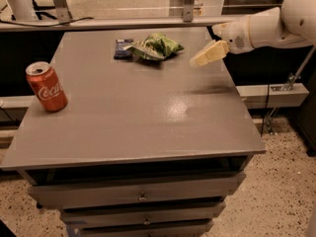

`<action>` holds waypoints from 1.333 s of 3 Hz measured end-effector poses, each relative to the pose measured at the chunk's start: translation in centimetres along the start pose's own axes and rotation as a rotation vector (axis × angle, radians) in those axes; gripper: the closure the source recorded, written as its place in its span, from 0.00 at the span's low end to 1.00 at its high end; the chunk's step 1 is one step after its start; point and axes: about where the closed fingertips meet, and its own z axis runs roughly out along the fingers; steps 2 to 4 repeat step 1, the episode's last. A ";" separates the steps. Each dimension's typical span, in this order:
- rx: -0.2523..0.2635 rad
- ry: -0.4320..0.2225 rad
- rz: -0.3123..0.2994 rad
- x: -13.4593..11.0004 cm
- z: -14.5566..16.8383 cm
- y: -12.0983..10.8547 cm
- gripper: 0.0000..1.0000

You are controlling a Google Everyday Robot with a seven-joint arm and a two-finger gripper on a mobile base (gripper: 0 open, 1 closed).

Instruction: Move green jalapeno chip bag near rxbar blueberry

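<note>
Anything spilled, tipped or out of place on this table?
Nothing stands out. The green jalapeno chip bag lies intact beside the rxbar blueberry, the red can stands upright, and the gripper hangs right of the bag, apart from it.

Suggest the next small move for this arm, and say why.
Probably draw the gripper back rightward, off the grey table. The crinkly green chip bag already lies against the small flat navy-blue wrapped bar on the far side, and the gripper hangs apart from the bag, to its right, so nothing seems left to place.
</note>
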 end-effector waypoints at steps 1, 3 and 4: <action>0.005 -0.002 -0.003 0.6 -1.0 -0.1 0.00; 0.005 -0.002 -0.003 0.6 -1.0 -0.1 0.00; 0.005 -0.002 -0.003 0.6 -1.0 -0.1 0.00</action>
